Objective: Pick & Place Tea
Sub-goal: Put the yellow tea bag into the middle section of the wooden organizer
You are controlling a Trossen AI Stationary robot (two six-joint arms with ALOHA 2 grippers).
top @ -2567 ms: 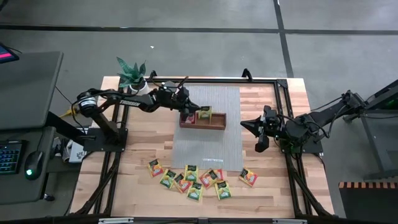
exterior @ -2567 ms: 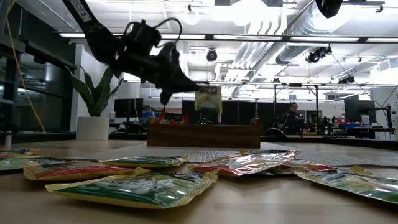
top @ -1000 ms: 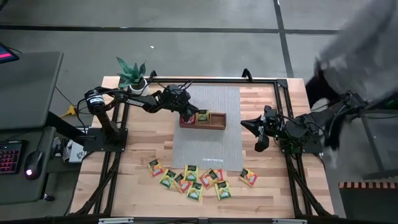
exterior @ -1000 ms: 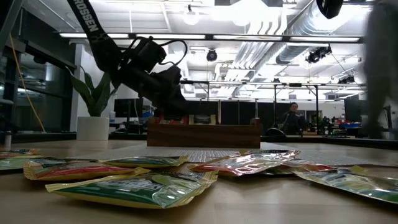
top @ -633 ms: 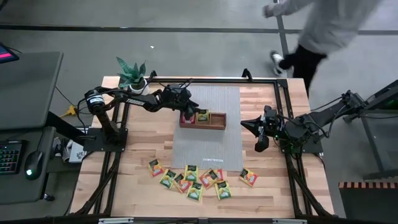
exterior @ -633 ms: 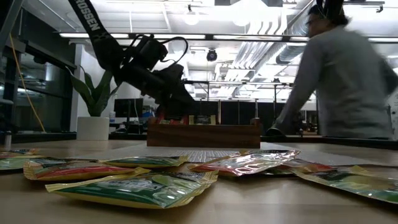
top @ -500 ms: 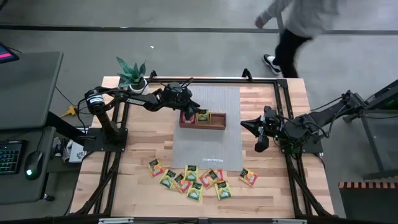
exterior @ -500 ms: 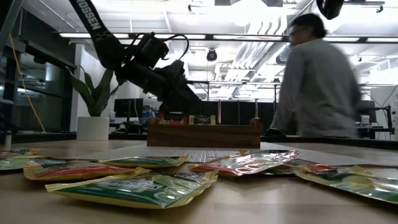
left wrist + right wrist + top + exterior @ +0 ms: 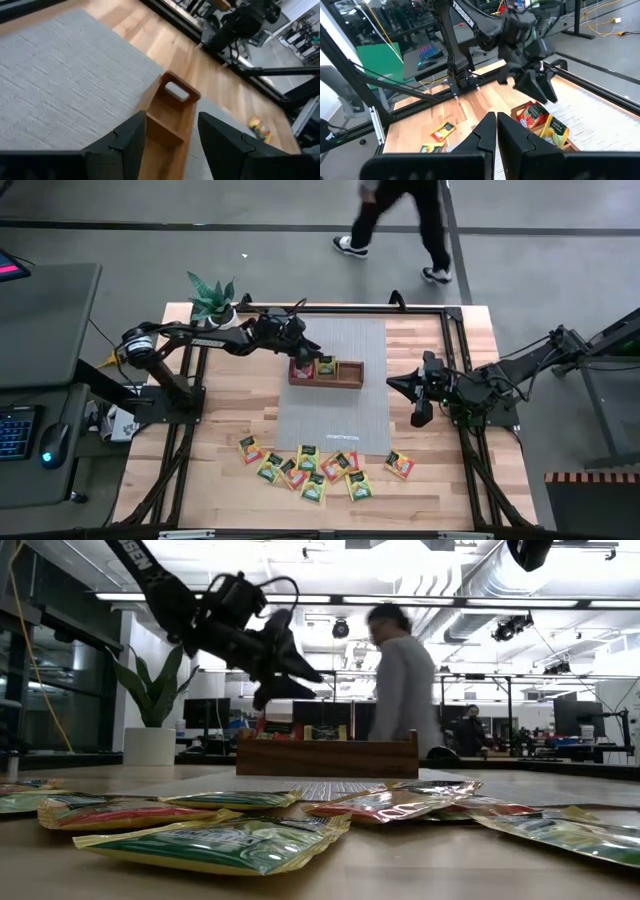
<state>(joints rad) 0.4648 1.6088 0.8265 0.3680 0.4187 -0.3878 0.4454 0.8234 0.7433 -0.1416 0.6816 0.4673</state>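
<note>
Tea packets (image 9: 312,471) mostly heaped along the near edge of the bench (image 9: 470,345), roughly centred, one loner (image 9: 399,466) off to the right of the pile. A red (image 9: 531,114) and a yellow one (image 9: 555,128) already standing in the left end and middle of the wooden tray (image 9: 348,377), which sits on the grey mat (image 9: 345,420) farther back.

Left gripper (image 9: 308,352) hanging just above that left end, fingers spread, nothing between them. So next packet lies well toward the near side from it, straight across the mat.

Right gripper (image 9: 417,395) parked right of the mat, fingers pressed together, empty. Probably a touch nearer that loner, but left arm looks like the one doing the work. Person (image 9: 402,690) walking past beyond the far edge.
</note>
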